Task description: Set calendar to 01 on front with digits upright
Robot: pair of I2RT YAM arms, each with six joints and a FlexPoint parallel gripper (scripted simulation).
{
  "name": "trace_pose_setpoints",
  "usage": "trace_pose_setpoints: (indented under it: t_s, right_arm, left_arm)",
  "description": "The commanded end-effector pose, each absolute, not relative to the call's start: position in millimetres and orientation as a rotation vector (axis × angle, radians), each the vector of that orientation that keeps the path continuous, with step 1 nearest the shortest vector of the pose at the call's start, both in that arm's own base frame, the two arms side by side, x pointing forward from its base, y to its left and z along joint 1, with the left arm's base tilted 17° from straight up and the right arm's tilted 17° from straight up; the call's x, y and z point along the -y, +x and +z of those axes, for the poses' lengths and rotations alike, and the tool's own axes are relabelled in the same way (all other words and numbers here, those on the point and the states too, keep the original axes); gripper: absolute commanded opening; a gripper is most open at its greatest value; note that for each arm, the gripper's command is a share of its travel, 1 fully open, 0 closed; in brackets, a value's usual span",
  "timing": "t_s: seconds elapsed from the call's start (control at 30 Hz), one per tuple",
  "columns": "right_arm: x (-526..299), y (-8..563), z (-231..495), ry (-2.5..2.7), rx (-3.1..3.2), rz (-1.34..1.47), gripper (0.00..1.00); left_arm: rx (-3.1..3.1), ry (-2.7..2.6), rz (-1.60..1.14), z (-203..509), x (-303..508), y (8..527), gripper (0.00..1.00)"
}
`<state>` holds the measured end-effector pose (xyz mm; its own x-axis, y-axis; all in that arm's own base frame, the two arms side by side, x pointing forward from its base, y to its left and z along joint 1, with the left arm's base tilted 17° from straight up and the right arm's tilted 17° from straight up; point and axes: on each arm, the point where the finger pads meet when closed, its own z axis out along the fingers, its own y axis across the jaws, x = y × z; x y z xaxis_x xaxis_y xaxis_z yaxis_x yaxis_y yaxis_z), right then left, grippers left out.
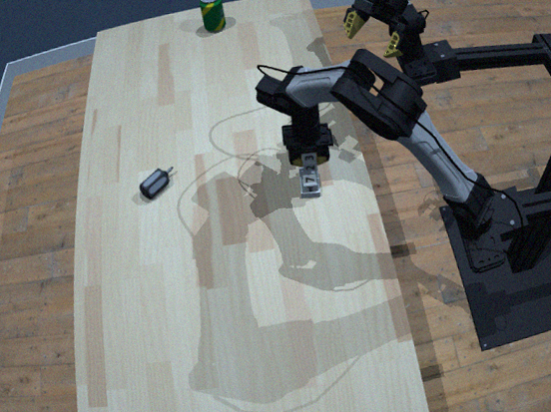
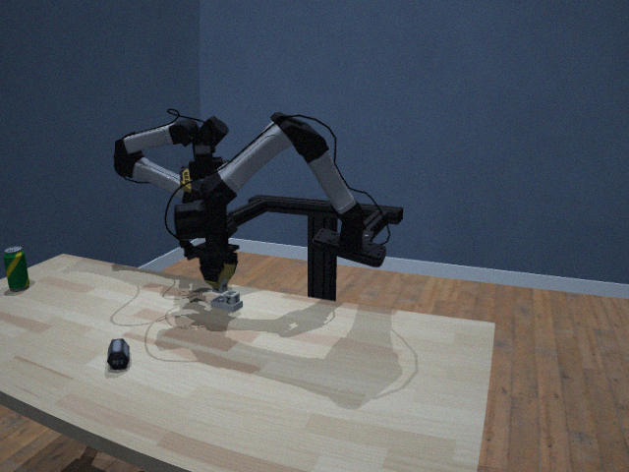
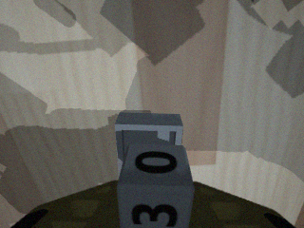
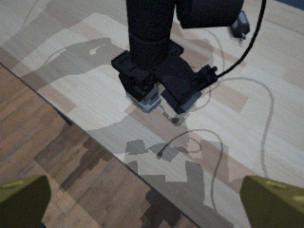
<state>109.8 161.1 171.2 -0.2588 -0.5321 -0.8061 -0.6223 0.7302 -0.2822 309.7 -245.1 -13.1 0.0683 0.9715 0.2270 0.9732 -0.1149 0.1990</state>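
The grey tray (image 1: 310,195) (image 2: 226,306) (image 3: 148,119) (image 4: 146,108) stands on the table. One cube (image 1: 309,181) (image 2: 233,296) is in the tray with a 7 upward in the top view; the held cube hides it in the left wrist view. My left gripper (image 1: 310,158) (image 2: 220,284) (image 3: 154,189) points down, shut on the other cube (image 3: 155,166), just above and beside the tray. That cube shows a 0 and a 3, both turned sideways in the left wrist view. My right gripper (image 1: 369,45) (image 4: 146,183) is open and empty, raised away from the tray. The month's name is not readable.
A green can (image 1: 213,14) (image 2: 17,268) stands at the far end of the table (image 1: 297,377). A dark bottle-like object (image 1: 154,184) (image 2: 118,354) lies across the table from the arms. The tray is near the table edge on the arms' side.
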Motion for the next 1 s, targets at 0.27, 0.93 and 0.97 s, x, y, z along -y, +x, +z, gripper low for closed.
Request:
trace_pose_setpoints:
  t_s: [0.27, 0.93, 0.97]
  right_arm:
    - [-162.4, 109.9, 174.5, -0.874, -1.918, 0.117, 1.00]
    - [-162.4, 109.9, 174.6, -0.874, -1.918, 0.117, 1.00]
    - [-162.4, 109.9, 174.6, -0.874, -1.918, 0.117, 1.00]
  left_arm:
    - [2.094, -2.328, -0.511, -15.5, 241.8, 322.3, 0.19]
    - [2.106, -2.326, -0.506, -30.4, 239.5, 327.8, 0.19]
    - [2.106, -2.326, -0.506, -30.4, 239.5, 327.8, 0.19]
